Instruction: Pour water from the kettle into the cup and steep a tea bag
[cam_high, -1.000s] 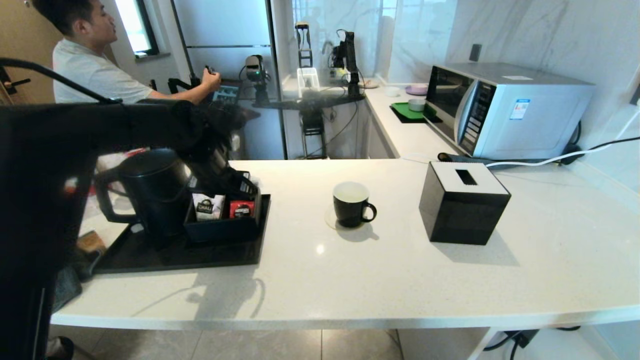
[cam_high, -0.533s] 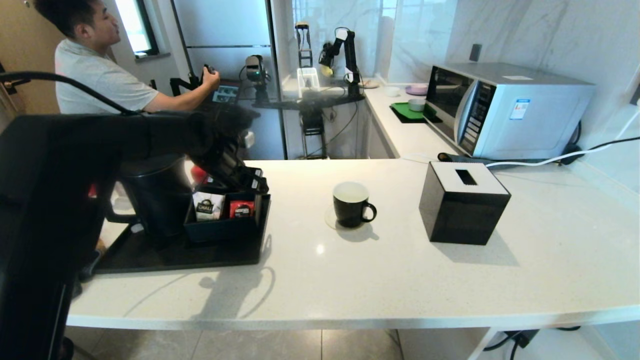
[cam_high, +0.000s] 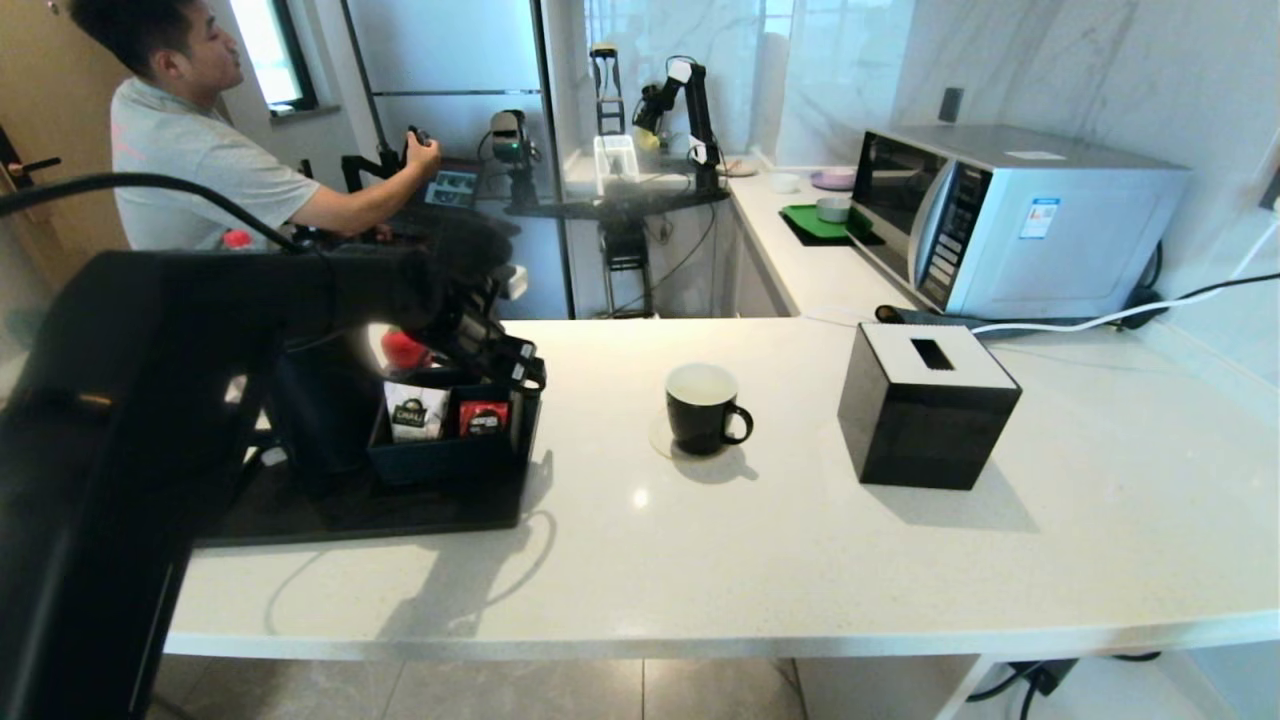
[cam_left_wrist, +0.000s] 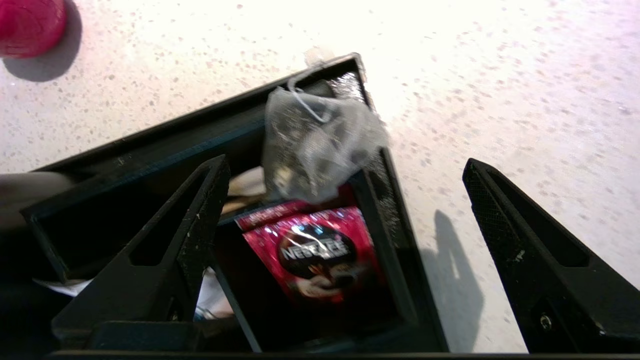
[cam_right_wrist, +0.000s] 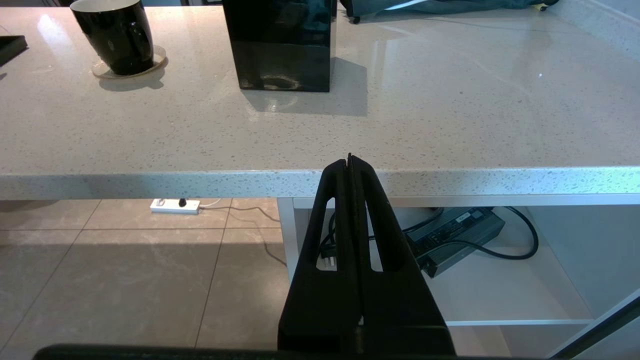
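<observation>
Left gripper (cam_left_wrist: 345, 200) hangs over the black sachet caddy (cam_high: 445, 455) on the black tray (cam_high: 400, 515) at the left end of the white counter (cam_high: 800, 560); fingers (cam_left_wrist: 165, 250) spread wide, nothing between them. One finger sits over the caddy's inside, the other over bare counter past the caddy's outer wall.

Tea bag (cam_left_wrist: 317, 145) (pale pouch, dark leaves, thin white string looped on top) lies draped on the caddy's far corner, partly over the rim, above the red sachet (cam_left_wrist: 312, 252). Not touched by either finger. White sachet (cam_high: 410, 412) stands in the next compartment.

Kettle (cam_high: 320, 400) stands on the tray left of the caddy, mostly hidden by the left arm in head view. Red round object (cam_left_wrist: 30, 22) on the counter beyond the tray.

Cup (cam_high: 705, 408) sits on a clear coaster (cam_high: 665, 440) near the counter's middle, handle toward the black tissue box (cam_high: 925, 405), well apart from the tray.

Right gripper (cam_right_wrist: 350, 165) parked in front of the counter's front edge, fingers pressed together, holding nothing.

Microwave (cam_high: 1010, 215) at the counter's far right corner; person (cam_high: 190, 130) seated beyond the far left edge.
</observation>
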